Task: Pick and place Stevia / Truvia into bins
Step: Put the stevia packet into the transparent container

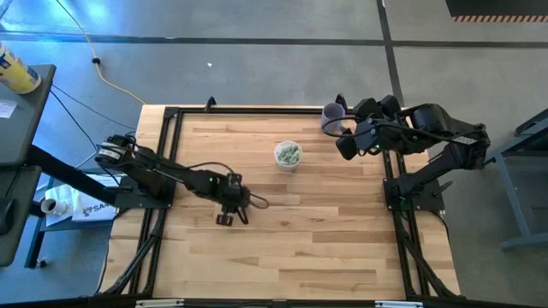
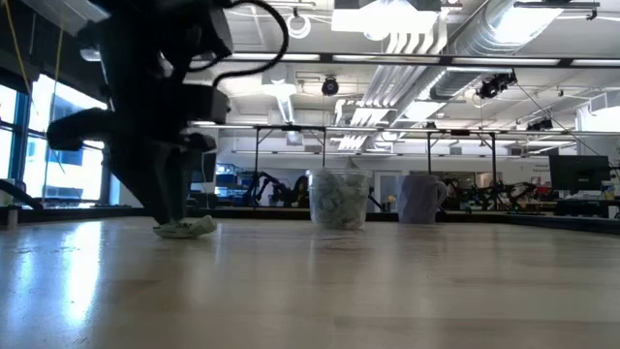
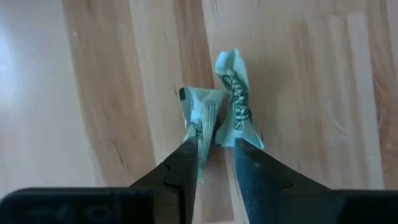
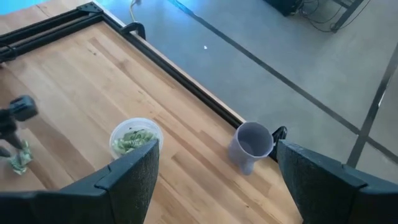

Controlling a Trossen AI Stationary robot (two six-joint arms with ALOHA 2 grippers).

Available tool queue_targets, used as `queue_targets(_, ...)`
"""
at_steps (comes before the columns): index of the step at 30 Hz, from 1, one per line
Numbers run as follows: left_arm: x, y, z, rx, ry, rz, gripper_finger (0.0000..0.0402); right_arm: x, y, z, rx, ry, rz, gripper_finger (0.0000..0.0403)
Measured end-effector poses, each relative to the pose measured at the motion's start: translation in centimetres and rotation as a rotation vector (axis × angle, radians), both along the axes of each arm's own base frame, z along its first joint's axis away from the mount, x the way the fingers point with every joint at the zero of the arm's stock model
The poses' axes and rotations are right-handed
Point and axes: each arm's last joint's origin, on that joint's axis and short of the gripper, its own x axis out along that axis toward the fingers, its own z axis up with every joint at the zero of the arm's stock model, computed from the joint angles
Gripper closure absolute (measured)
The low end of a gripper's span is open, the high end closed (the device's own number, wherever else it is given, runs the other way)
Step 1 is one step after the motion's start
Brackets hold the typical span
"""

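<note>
Left gripper (image 3: 214, 146) grip on crumpled packets (image 3: 224, 112) unclear; finger bases cropped

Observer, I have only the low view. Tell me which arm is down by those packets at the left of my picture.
Observer: The left arm. Its gripper points down at the table.
Operator: Report its fingers.
Observer: Parted, straddling two crumpled packets on the wood.
Operator: Give me the clear cup's contents.
Observer: From above, the cup already holds green packets.
Operator: Locate the right gripper.
Observer: Open, raised at the table's far right edge, beside the purple cup.
</note>
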Motion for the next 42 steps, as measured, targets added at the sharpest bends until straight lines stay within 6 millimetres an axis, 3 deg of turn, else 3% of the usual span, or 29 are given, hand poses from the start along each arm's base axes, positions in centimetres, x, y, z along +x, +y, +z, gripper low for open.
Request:
queue_targets(4,0.4,1.9,-1.4,-0.054,-0.009,-0.019,0.0292,0.0,0.0,0.0,-0.004,-0.007,-0.010,0.0089)
queue_targets(9,0.9,5.3,-2.1,-0.047,0.011,0.066,0.0377,0.0,-0.1,0.0,-0.015,-0.017,-0.028,0.0089)
queue_targets(12,1.5,7.8,-1.0,-0.030,-0.004,0.185,0.0375,0.0,-0.1,0.1,-0.025,-0.023,-0.038,0.0089)
queue_targets(14,2.3,9.4,1.2,-0.037,-0.059,0.246,0.0370,0.0,-0.1,0.1,-0.031,-0.024,-0.042,0.0089)
queue_targets(17,4.5,11.1,7.4,-0.061,-0.316,0.263,0.0378,-0.1,-0.1,0.1,-0.038,-0.025,-0.046,0.0089)
queue_targets(19,5.6,11.7,10.3,-0.073,-0.456,0.224,0.0378,0.0,-0.2,0.1,-0.040,-0.025,-0.051,0.0089)
queue_targets(21,6.8,12.4,12.3,-0.051,-0.577,0.176,0.0378,-0.1,-0.3,0.1,-0.033,-0.033,-0.062,0.0089)
queue_targets(23,8.3,13.1,12.9,-0.020,-0.645,0.142,0.0378,0.0,-0.5,0.1,-0.024,-0.040,-0.074,0.0089)
queue_targets(24,9.0,13.4,12.5,-0.019,-0.645,0.138,0.0378,0.0,-0.5,0.1,-0.020,-0.044,-0.080,0.0089)
queue_targets(29,12.4,15.1,6.0,0.017,-0.465,0.208,0.0336,0.0,-0.5,0.1,0.001,-0.055,-0.085,0.0089)
queue_targets(31,13.1,15.7,5.0,0.128,-0.395,0.295,0.0299,0.0,-0.4,0.0,0.027,-0.062,-0.083,0.0089)
queue_targets(33,12.6,15.7,5.3,0.184,-0.255,0.321,0.0264,0.0,-0.4,0.0,0.053,-0.070,-0.082,0.0089)
queue_targets(36,12.2,14.8,8.8,0.147,-0.188,0.337,0.0218,0.0,-0.4,0.0,0.068,-0.069,-0.075,0.0089)
queue_targets(40,10.5,12.7,16.2,0.030,-0.274,0.329,0.0180,0.0,-0.4,0.0,0.058,-0.068,-0.078,0.0089)
queue_targets(42,8.9,11.5,17.9,-0.014,-0.223,0.315,0.0171,0.0,-0.4,0.0,0.040,-0.059,-0.073,0.0089)
